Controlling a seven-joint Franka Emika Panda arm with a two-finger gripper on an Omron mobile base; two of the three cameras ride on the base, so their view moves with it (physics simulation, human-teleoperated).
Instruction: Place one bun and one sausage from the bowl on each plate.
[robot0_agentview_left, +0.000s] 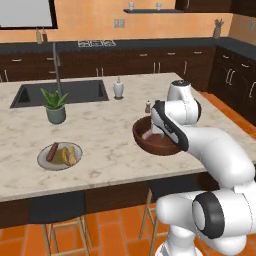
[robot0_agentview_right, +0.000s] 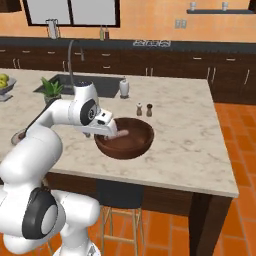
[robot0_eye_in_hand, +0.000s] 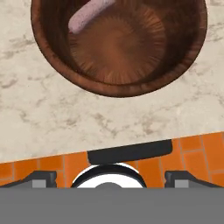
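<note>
The marble island counter (robot0_agentview_left: 115, 150) spans the scene, with the sink (robot0_agentview_left: 62, 92) set into its far side. My arm reaches over the near edge toward the wooden bowl (robot0_agentview_right: 131, 145), which sits on the counter near that edge. My gripper (robot0_eye_in_hand: 109, 177) hangs over the near rim of the bowl; my fingers (robot0_eye_in_hand: 41, 179) are spread wide apart and hold nothing. To the left on the counter lies a grey plate (robot0_agentview_left: 44, 161) carrying a sausage and a bun (robot0_agentview_left: 70, 155). Behind it stands a potted plant (robot0_agentview_left: 55, 106). A white soap dispenser (robot0_agentview_left: 118, 88) stands beside the sink. Inside the bowl, one pale pink sausage (robot0_eye_in_hand: 89, 14) rests against the inner wall. Two small shakers (robot0_agentview_right: 144, 109) stand just behind the bowl.
</note>
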